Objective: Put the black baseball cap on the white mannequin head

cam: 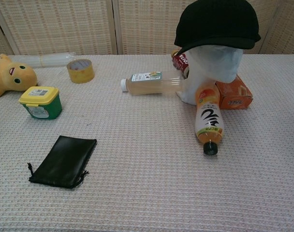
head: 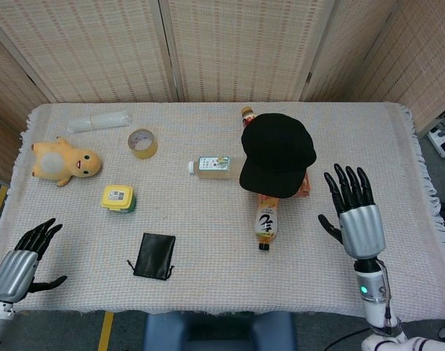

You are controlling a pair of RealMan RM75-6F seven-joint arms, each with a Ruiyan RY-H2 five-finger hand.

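Note:
The black baseball cap [head: 277, 152] [cam: 217, 24] sits on top of the white mannequin head [cam: 212, 67], its brim pointing toward the table's front. In the head view the cap hides the mannequin entirely. My right hand [head: 354, 217] is off the cap, to its right and nearer the front edge, fingers spread and holding nothing. At the front left corner my left hand [head: 23, 259] hovers with fingers apart, also empty. Neither hand shows in the chest view.
An orange drink bottle [cam: 209, 120] lies in front of the mannequin, a pale bottle [cam: 152, 82] to its left, an orange box [cam: 235, 94] to its right. Further left: black pouch [cam: 64, 161], yellow-lidded tub [cam: 39, 102], tape roll [cam: 80, 70], yellow plush toy [cam: 9, 75].

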